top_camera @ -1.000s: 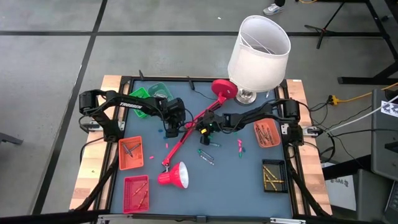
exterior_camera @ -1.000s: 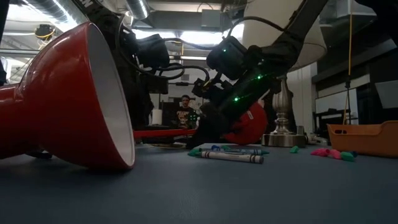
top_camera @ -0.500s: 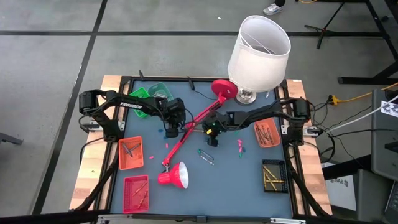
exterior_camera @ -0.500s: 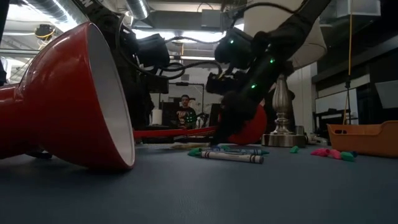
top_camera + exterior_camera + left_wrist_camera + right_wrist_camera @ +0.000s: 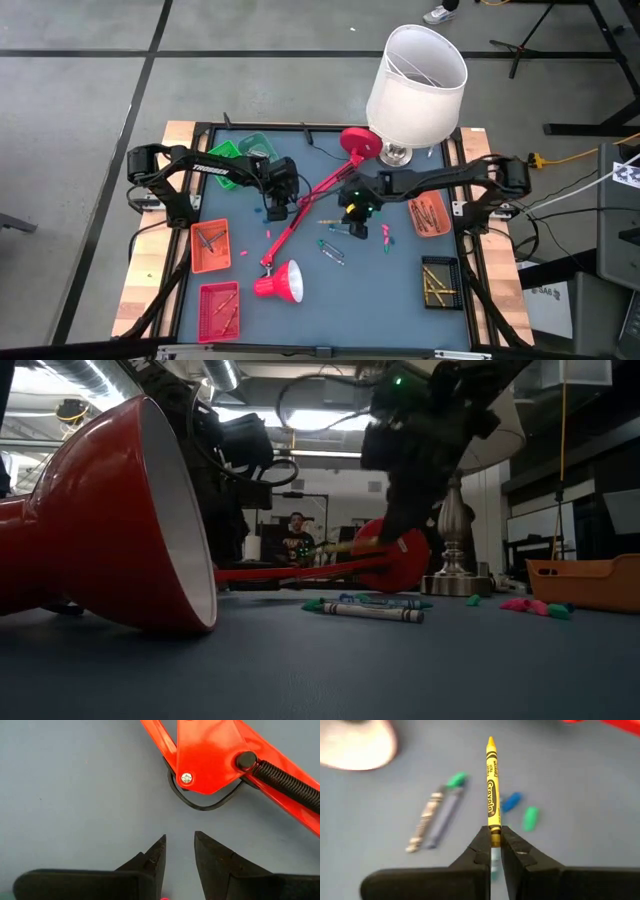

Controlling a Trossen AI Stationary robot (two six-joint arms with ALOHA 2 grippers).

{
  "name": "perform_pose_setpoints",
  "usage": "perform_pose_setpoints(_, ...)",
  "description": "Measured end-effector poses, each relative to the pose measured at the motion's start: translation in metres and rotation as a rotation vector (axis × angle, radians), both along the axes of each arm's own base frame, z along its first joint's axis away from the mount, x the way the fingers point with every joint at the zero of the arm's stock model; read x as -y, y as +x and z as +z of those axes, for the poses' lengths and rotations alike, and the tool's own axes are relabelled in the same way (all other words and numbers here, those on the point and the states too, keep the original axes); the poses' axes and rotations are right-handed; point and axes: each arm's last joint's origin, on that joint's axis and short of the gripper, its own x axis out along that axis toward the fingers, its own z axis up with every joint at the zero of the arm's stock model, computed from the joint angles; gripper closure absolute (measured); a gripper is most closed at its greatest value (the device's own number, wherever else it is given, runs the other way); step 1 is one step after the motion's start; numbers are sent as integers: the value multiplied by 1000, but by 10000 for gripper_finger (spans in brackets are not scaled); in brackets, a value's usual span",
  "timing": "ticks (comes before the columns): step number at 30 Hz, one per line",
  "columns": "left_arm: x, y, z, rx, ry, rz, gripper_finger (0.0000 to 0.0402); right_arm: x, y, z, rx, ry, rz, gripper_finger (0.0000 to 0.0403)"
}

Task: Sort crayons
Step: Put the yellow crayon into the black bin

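Observation:
My right gripper (image 5: pixel 493 831) is shut on a yellow crayon (image 5: pixel 491 785) and hangs above the middle of the table (image 5: pixel 357 212), right of the red lamp arm (image 5: pixel 305 210). Below it lie loose crayons: a grey and a blue one (image 5: pixel 333 250) side by side, pink and teal bits (image 5: pixel 385 236). My left gripper (image 5: pixel 179 837) stands a little open over bare table next to the lamp arm's red joint plate (image 5: pixel 210 755), holding nothing (image 5: pixel 275 205). My right gripper pinches the yellow crayon by its blunt end (image 5: pixel 493 824) between the two fingertips. The crayon lies along the fingers and sticks out past them, tip forward. It is lifted clear of the table, slanting down (image 5: pixel 345 546).
A red desk lamp lies on its side, shade (image 5: pixel 282 282) near the front, base (image 5: pixel 358 142) at the back. A white-shaded lamp (image 5: pixel 415 85) stands back right. Trays: orange (image 5: pixel 210 245) and red (image 5: pixel 218 308) left, green (image 5: pixel 240 158) back left, orange (image 5: pixel 428 213) and black (image 5: pixel 440 282) right.
My right gripper has risen from the table next to the lamp arm and gone toward the right edge, tipping less steeply, still shut. The yellow crayon has come up with it, clear of the table.

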Motion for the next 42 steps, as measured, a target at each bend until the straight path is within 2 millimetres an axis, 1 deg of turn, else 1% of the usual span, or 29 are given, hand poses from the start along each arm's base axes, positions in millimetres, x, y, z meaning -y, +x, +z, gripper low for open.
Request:
perform_pose_setpoints(5, 0, 0, 0, 2, 0, 1, 316, -5, -16, 21, -27, 158, 19, 384)
perform_pose_setpoints(10, 0, 0, 0, 2, -1, 2, 316, -15, -37, 40, -115, 331, 26, 384)
perform_pose_setpoints(12, 0, 0, 0, 2, -1, 2, 316, -25, -46, 46, -180, 406, 38, 384)
perform_pose_setpoints(16, 0, 0, 0, 2, -1, 2, 316, -52, -65, 53, -335, 510, 79, 384)
perform_pose_setpoints(20, 0, 0, 0, 2, -1, 2, 316, -79, -86, 56, -496, 504, 113, 384)
perform_pose_setpoints(25, 0, 0, 0, 2, -1, 2, 316, -106, -112, 53, -764, 461, 61, 384)
perform_pose_setpoints(28, 0, 0, 0, 2, -1, 2, 316, -118, -125, 52, -888, 427, 26, 384)
perform_pose_setpoints(31, 0, 0, 0, 2, -1, 2, 316, -129, -134, 52, -959, 398, 10, 384)
perform_pose_setpoints(37, 0, 0, 0, 3, 0, 2, 316, -144, -145, 52, -1004, 359, 34, 384)
perform_pose_setpoints(39, 0, -1, 3, 8, 3, 2, 316, -147, -150, 52, -1038, 333, 34, 384)
perform_pose_setpoints(42, 1, -4, 13, 33, 17, 3, 316, -150, -159, 52, -1102, 293, 9, 384)
